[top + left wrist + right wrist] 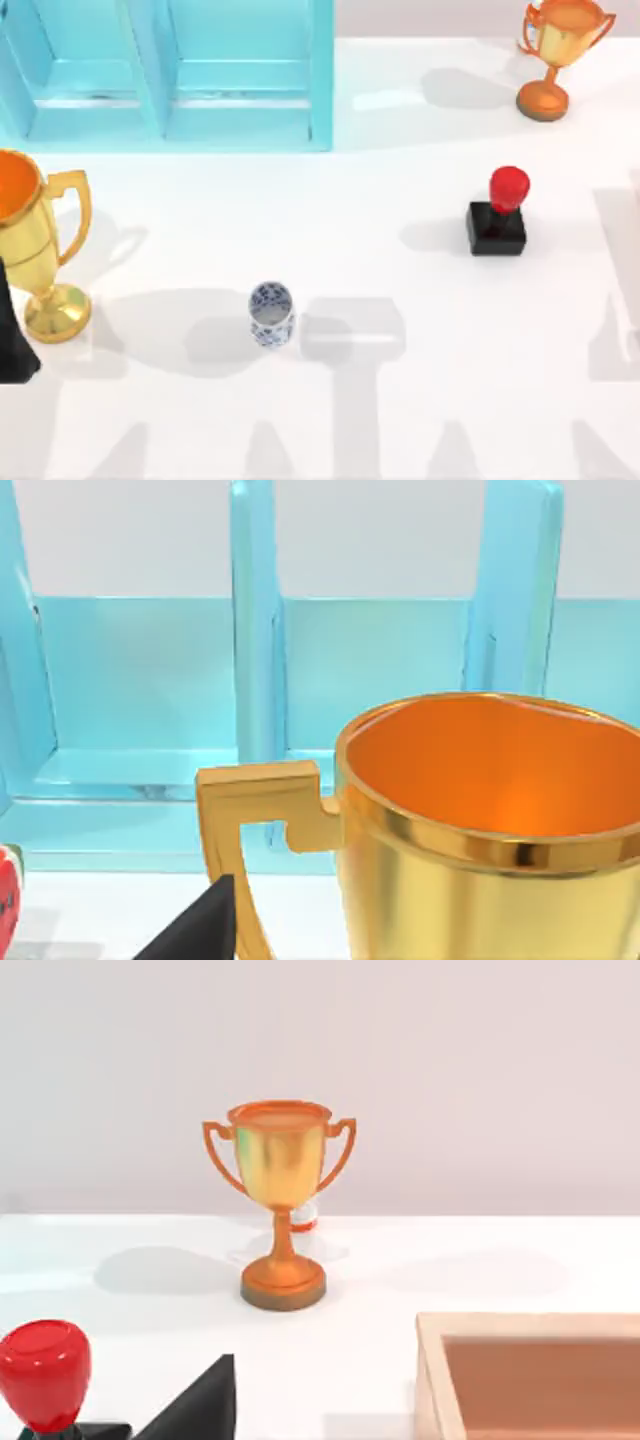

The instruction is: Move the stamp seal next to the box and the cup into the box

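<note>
**Top view:** Our left hand [12, 345] shows as a dark shape at the left edge of the worktop [400, 420], just beside the gold trophy [35, 245]. We cannot tell whether it is open or closed. The cup [271, 313] stands upright near the middle front, free of any grip. The seal [497, 222] stands upright well to its right, also untouched. A blue rack [165, 75] fills the far left and an orange trophy [560, 55] stands at the far right corner.

**Left wrist view:** The left hand [195, 930] hangs close in front of the gold trophy [480, 820], with the rack [255, 630] beyond it.

**Right wrist view:** Our right hand [200, 1405] hovers well short of the seal's red knob [42, 1375], and again we cannot tell its state. The wooden box [430, 1380] lies near, with the orange trophy [282, 1200] farther back.

We judge that neither move has begun and that the seal comes first. The right hand should move over the knob, grip it squarely and carry the seal upright. It should set the seal down beside the box wall, clear of the orange trophy.
</note>
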Controlling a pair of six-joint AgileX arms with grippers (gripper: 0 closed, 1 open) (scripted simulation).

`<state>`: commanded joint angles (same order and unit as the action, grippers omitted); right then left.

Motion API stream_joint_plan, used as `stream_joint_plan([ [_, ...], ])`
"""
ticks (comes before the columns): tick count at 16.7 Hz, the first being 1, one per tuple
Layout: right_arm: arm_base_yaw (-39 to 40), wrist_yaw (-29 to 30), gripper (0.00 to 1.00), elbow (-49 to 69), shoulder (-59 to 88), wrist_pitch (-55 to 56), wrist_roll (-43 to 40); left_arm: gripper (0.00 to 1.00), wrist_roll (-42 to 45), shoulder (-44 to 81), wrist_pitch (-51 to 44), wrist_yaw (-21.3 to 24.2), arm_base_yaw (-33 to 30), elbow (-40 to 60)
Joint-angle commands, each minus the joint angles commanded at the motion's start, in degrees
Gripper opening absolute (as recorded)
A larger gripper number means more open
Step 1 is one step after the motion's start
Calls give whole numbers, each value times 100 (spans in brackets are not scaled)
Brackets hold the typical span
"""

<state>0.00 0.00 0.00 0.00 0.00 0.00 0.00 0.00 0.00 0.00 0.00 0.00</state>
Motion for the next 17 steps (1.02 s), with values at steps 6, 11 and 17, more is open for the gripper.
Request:
stream_joint_plan([
  [6, 49, 3, 100, 484, 509, -347, 77, 100, 0, 0, 0, 0, 0, 0],
  [11, 250, 12, 100, 2137, 2245, -1502, 339, 100, 0, 0, 0, 0, 0, 0],
  [17, 640, 23, 100, 5142, 5415, -3540, 803, 100, 0, 0, 0, 0, 0, 0],
])
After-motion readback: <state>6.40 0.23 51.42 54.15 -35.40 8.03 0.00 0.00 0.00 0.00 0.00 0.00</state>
